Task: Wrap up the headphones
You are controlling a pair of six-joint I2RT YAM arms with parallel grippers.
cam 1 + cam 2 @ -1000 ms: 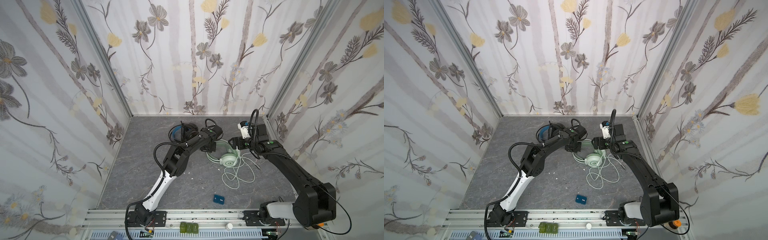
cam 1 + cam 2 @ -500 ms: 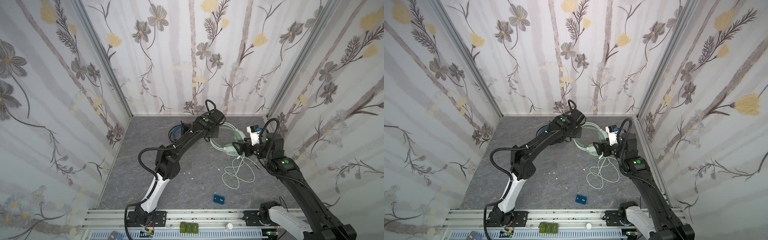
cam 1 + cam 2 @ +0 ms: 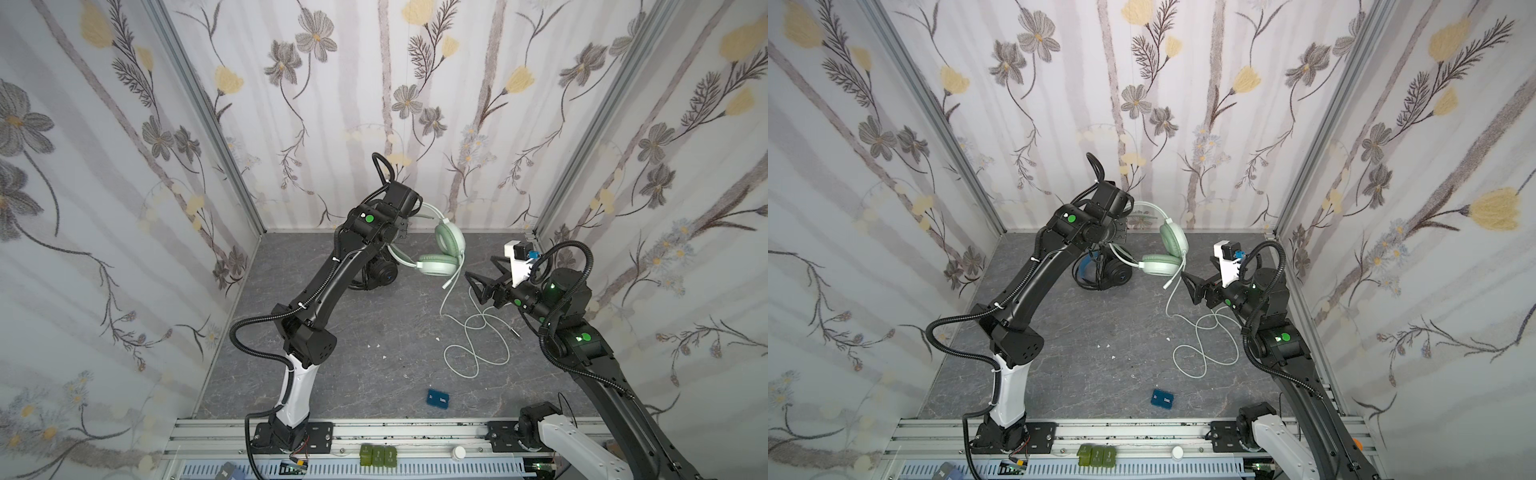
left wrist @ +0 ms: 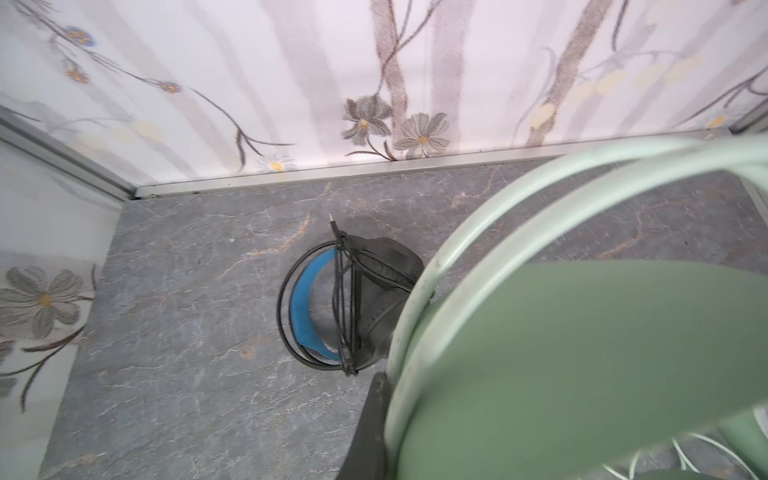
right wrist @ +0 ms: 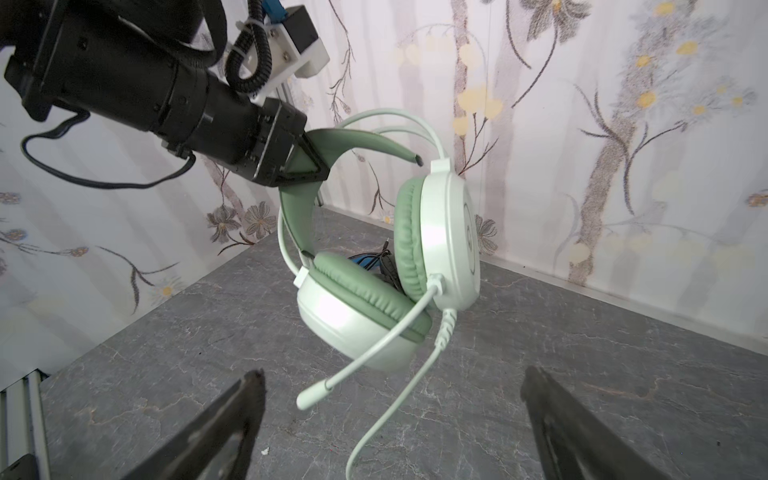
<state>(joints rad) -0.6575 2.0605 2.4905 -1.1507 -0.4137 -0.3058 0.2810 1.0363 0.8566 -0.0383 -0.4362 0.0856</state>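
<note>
Left gripper was clamped on the green headband of the mint headset, which hung clear of the table. Right gripper had jaws wide and empty, at the earcups' 4 o'clock in both top views. Pale cable dropped toward 6 o'clock and looped on the table. Black headset sat at the left gripper's 7 o'clock.

Left arm and right arm black-jointed, white lower links above base rail, ribbed black cable conduit, round green dots on housings, white camera bracket, black triangular fingers
</note>
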